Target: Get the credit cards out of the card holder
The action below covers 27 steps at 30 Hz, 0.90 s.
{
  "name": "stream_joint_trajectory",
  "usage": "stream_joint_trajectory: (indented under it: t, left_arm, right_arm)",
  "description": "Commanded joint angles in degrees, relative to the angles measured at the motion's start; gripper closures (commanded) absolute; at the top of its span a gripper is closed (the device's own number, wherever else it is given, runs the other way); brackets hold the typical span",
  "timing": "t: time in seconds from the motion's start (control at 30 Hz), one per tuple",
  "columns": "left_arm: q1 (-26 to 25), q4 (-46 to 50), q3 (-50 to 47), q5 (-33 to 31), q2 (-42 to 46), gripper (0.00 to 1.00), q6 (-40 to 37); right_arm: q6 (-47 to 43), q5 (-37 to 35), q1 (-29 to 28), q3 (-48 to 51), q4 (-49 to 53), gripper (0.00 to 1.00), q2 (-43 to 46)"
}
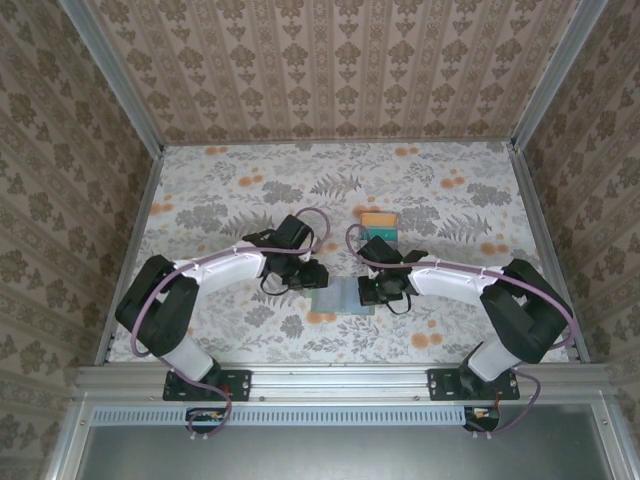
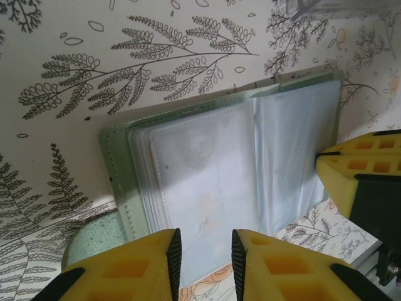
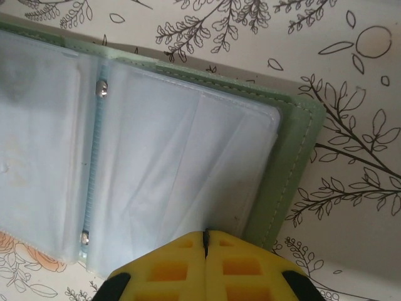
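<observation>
The sage-green card holder (image 1: 340, 298) lies open on the table between my two grippers, its clear sleeves (image 2: 207, 163) facing up. A pale, card-like shape shows through the left sleeve. My left gripper (image 2: 202, 251) hovers over the holder's left part, jaws a narrow gap apart with nothing between them. My right gripper (image 3: 205, 235) is shut on the edge of a creased clear sleeve, beside the green cover (image 3: 294, 157). A clear plastic box with orange and teal parts lies on the table behind the right gripper (image 1: 368, 292).
The floral tablecloth (image 1: 230, 190) covers the table, walled by patterned panels at the left, back and right. Both yellow fingers (image 2: 366, 169) of the right gripper show at the holder's right edge in the left wrist view.
</observation>
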State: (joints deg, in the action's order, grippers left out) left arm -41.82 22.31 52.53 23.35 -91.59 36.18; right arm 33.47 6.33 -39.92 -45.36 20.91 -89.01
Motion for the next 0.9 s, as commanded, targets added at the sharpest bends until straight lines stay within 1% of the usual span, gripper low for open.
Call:
stream_joint_trajectory:
  t: [0.0, 0.37, 0.7, 0.87]
  left_arm:
    - [-0.5, 2.1, -1.0, -0.2, -1.2, 0.70, -1.5]
    - [-1.1, 2.2, -1.2, -0.2, -2.8, 0.70, -2.3]
    - [-2.1, 1.0, -0.6, 0.6, -4.1, 0.69, -2.5]
    - [-2.5, 0.2, -0.8, 1.0, -4.7, 0.70, -2.3]
  right_arm:
    - [1.2, -2.0, -0.3, 0.1, 0.7, 1.00, -0.2]
    - [1.0, -4.2, -0.3, 0.2, 4.1, 0.99, 3.5]
    - [2.4, -2.7, -0.5, 2.7, 1.1, 0.99, 0.5]
    - [2.6, -2.6, -0.8, 3.2, 0.8, 0.99, 0.5]
